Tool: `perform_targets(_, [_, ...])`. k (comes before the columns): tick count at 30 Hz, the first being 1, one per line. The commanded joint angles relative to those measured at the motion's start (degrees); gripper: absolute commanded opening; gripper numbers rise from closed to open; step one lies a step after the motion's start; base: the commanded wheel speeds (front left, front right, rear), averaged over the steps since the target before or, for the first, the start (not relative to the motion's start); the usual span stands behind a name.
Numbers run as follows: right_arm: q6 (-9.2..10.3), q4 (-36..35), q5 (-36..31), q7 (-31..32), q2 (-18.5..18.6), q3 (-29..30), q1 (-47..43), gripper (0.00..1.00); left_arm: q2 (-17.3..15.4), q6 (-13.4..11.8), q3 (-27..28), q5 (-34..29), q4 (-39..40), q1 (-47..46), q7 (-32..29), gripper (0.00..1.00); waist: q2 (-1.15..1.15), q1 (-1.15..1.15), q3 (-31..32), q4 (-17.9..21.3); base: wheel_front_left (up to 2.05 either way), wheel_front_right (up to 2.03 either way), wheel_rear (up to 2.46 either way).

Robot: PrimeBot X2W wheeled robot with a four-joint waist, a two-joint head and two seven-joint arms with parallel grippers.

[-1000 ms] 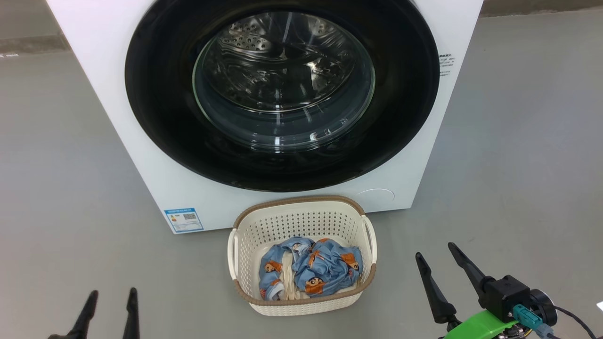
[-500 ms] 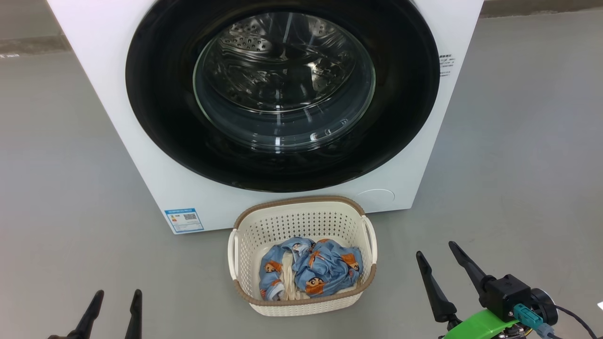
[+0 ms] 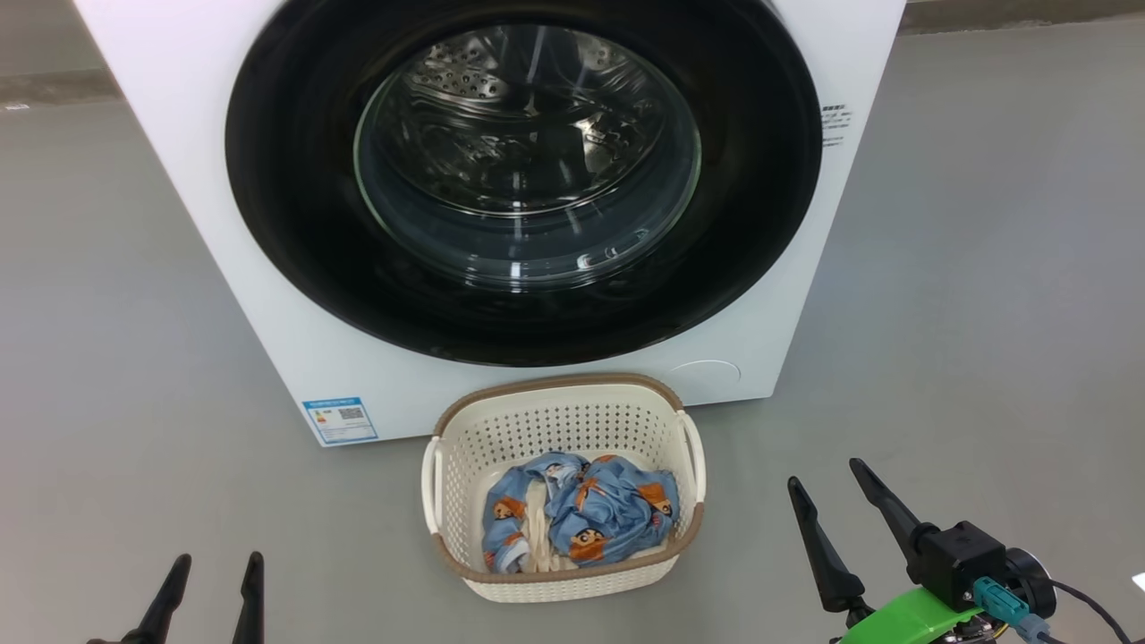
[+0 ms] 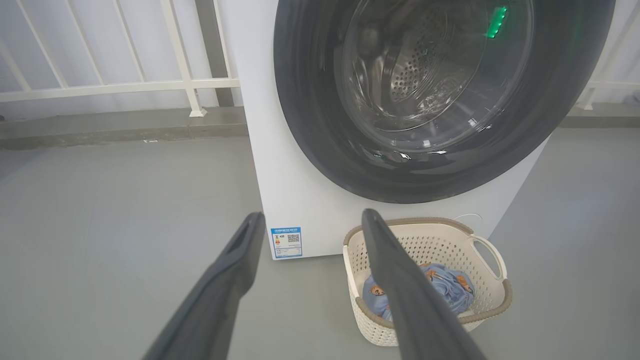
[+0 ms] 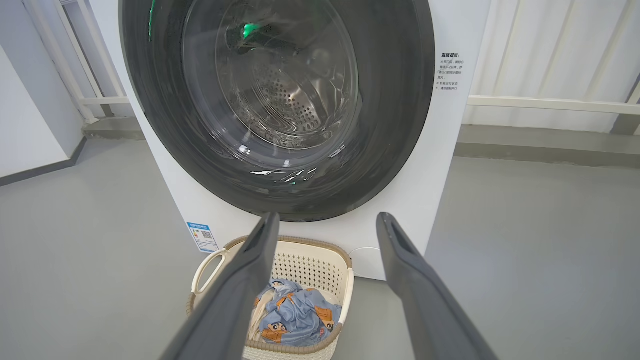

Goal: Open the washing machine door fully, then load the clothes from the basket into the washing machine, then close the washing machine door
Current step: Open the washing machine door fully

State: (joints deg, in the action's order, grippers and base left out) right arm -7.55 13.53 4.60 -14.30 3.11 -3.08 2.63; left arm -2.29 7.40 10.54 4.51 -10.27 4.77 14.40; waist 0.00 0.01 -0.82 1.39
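Note:
The white washing machine (image 3: 268,295) stands ahead, its black-rimmed round door (image 3: 295,224) closed flat against the front; the steel drum shows through the glass. The cream basket (image 3: 564,420) sits on the floor just before it, holding the blue printed clothes (image 3: 581,519). My left gripper (image 3: 217,562) is open at the lower left, well left of the basket. My right gripper (image 3: 823,472) is open at the lower right, right of the basket. The wrist views look at the door (image 4: 310,125) (image 5: 400,125) and the basket (image 4: 480,312) (image 5: 340,280) past open fingers (image 4: 395,260) (image 5: 405,260).
Grey floor (image 3: 984,313) spreads on both sides of the machine. A white railing (image 4: 125,87) and a low kerb run behind it. A blue label sticker (image 3: 339,419) marks the machine's lower left corner, and printed text (image 3: 834,123) sits beside the door on the right.
The whole head view has shifted slightly left and down, so the camera moved. The left gripper's fingertips sit a touch lower in view. The door stays closed and the clothes lie as before.

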Motion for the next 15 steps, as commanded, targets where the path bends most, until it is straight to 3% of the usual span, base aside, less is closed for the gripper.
perform_targets(1, [0.06, -1.4, -0.4, -0.7, 0.0, -1.4, 2.2, 1.00, -0.6, 0.1, 2.0, 0.4, 1.4, -1.1, 0.6, 1.00, 0.00, 0.00, 0.0, 0.0, 0.80, 0.80, -1.59])
perform_targets(15, [0.06, -1.3, -0.2, -0.7, -0.1, -1.3, 2.2, 1.00, -0.6, 0.1, 2.3, 0.7, 2.6, -1.4, 0.6, 1.00, 0.00, 0.00, -0.1, 0.3, 1.15, 1.15, -2.31])
